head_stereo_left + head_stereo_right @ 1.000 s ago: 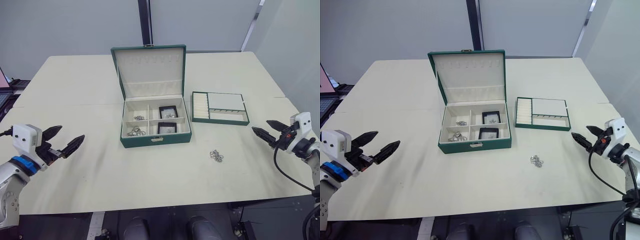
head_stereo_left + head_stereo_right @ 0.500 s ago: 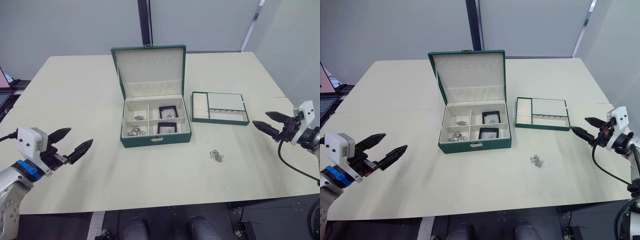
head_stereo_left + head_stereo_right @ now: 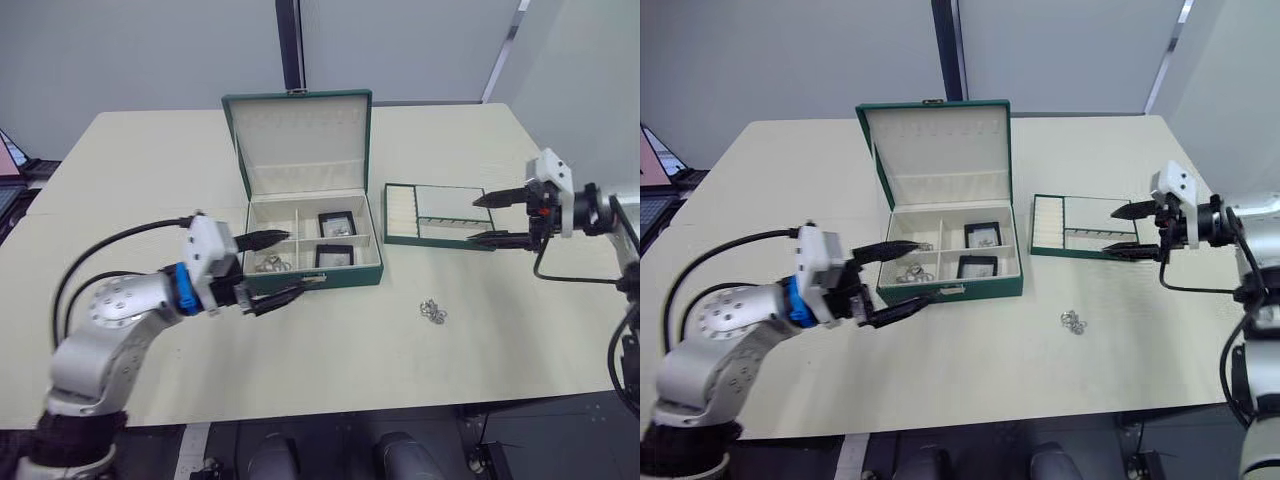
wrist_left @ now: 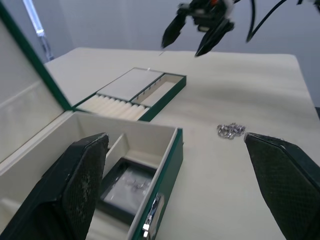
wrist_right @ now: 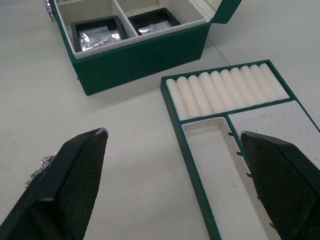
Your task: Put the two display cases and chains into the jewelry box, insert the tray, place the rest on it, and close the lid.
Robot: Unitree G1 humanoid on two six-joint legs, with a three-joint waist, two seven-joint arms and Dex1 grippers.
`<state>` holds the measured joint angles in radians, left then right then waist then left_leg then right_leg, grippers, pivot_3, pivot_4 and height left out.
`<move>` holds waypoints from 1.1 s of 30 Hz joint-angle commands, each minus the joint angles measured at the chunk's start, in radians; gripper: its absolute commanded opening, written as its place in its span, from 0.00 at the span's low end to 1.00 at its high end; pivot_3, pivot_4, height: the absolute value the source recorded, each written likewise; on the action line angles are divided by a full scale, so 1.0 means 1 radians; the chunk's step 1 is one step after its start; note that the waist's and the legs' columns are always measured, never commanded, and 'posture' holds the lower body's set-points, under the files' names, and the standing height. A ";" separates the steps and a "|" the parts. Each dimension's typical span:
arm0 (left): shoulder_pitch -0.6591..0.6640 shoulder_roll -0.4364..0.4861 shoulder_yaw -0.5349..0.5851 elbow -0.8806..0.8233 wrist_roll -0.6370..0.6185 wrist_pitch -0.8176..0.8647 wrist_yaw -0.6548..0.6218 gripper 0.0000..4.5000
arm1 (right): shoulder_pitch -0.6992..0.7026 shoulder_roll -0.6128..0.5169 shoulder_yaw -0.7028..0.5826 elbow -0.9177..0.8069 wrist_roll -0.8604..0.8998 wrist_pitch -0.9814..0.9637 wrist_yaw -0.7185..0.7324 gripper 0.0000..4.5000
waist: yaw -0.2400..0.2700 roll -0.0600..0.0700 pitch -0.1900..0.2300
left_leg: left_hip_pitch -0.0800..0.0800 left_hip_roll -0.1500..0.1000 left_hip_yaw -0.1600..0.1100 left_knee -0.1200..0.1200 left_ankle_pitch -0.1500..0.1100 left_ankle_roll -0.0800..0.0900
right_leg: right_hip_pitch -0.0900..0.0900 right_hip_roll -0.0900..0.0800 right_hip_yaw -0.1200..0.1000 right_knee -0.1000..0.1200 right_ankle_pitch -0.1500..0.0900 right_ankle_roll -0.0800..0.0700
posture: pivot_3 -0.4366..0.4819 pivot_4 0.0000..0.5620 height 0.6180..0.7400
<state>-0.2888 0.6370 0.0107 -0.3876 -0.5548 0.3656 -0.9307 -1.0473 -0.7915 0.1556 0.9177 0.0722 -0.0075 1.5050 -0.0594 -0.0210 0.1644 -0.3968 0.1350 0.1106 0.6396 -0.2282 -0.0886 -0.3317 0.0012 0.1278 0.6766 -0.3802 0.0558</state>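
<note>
Both arms have swung in from the table's outer edges within the last sec. The left gripper [image 3: 275,268], fingers spread wide and holding nothing, now hangs at the front-left corner of the large dark green jewelry box with cream lining [image 3: 312,278]; earlier it sat far out to the left. The right gripper [image 3: 482,220], also wide open and empty, has come across to the right end of the flat green-rimmed tray with cream compartments and ribbed ring rolls [image 3: 440,215], which lies on the table just right of the box.

Contents unchanged: two small black-framed display cases [image 3: 335,223] in the box's right compartments, silvery chain clusters [image 3: 268,264] in the left ones. The hinged green lid [image 3: 298,143] stands up. One loose cluster of silver chain [image 3: 432,311] lies on the cream tabletop [image 3: 150,180] in front of the tray, well apart from either gripper.

Judgement: box-filling looks done; the right arm seems set to take the tray for insertion, w/ the left perhaps steadying the box. Loose chain & lid are left.
</note>
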 commanded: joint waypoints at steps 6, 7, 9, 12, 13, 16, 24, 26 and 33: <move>-0.083 -0.178 -0.147 0.075 0.105 -0.118 0.026 1.00 | -0.110 0.099 0.073 0.295 -0.183 -0.217 -0.108 1.00 | -0.002 0.000 0.000 | 0.000 0.000 0.000 0.001 0.000 0.000 | 0.000 0.000 0.000 0.001 0.000 0.000 | 0.48 0.27 1.00; -0.081 -0.189 -0.155 0.072 0.112 -0.120 0.030 1.00 | -0.112 0.104 0.073 0.311 -0.196 -0.230 -0.120 1.00 | -0.002 0.000 0.000 | 0.000 0.000 0.000 0.001 0.000 0.000 | 0.000 0.000 0.000 0.002 0.000 0.000 | 0.48 0.27 1.00; -0.074 -0.221 -0.168 0.067 0.132 -0.127 0.060 1.00 | -0.114 0.115 0.072 0.336 -0.215 -0.247 -0.146 1.00 | -0.002 0.000 0.000 | 0.000 0.000 0.000 0.001 0.000 0.000 | 0.000 0.000 0.000 0.002 0.000 0.000 | 0.48 0.27 1.00; -0.062 -0.287 -0.182 0.070 0.171 -0.145 0.136 1.00 | -0.123 0.134 0.060 0.363 -0.231 -0.249 -0.192 1.00 | -0.001 0.000 0.000 | 0.000 0.000 0.000 0.002 0.000 0.000 | 0.001 0.000 0.000 0.002 0.000 0.000 | 0.48 0.27 1.00; -0.058 -0.302 -0.184 0.068 0.179 -0.148 0.152 1.00 | -0.124 0.137 0.061 0.368 -0.237 -0.252 -0.201 1.00 | -0.001 0.000 0.000 | 0.000 0.000 0.000 0.003 0.000 0.000 | 0.001 0.000 0.000 0.002 0.000 0.000 | 0.48 0.27 1.00; -0.041 -0.337 -0.194 0.072 0.212 -0.158 0.195 1.00 | -0.124 0.147 0.064 0.381 -0.261 -0.264 -0.235 1.00 | -0.001 0.001 0.000 | 0.000 0.000 -0.001 0.003 0.000 0.000 | 0.002 0.000 0.000 0.003 0.000 0.000 | 0.48 0.27 1.00; -0.052 -0.363 -0.184 0.073 0.219 -0.150 0.234 1.00 | -0.128 0.165 0.061 0.397 -0.301 -0.267 -0.276 1.00 | 0.000 0.001 0.000 | 0.003 0.000 -0.001 0.003 0.000 0.000 | 0.005 0.000 -0.001 0.002 0.000 0.000 | 0.48 0.27 1.00; -0.053 -0.362 -0.184 0.071 0.218 -0.148 0.234 1.00 | -0.128 0.168 0.062 0.401 -0.310 -0.264 -0.289 1.00 | 0.000 0.001 0.000 | 0.002 0.000 -0.001 0.004 0.000 0.000 | 0.005 0.000 -0.001 0.002 0.000 0.000 | 0.48 0.27 1.00; -0.057 -0.361 -0.183 0.068 0.215 -0.138 0.239 1.00 | -0.129 0.180 0.058 0.412 -0.336 -0.259 -0.325 0.64 | 0.000 0.001 0.000 | 0.003 0.000 -0.001 0.004 0.000 0.000 | 0.005 0.000 -0.001 0.002 0.000 0.000 | 0.48 0.27 1.00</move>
<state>-0.3273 0.2795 -0.1801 -0.2957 -0.3338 0.2322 -0.6964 -1.1515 -0.6086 0.2285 1.3348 -0.2590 -0.2605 1.1909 -0.0598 -0.0203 0.1644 -0.3943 0.1350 0.1092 0.6430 -0.2282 -0.0886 -0.3265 0.0010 0.1270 0.6787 -0.3801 0.0560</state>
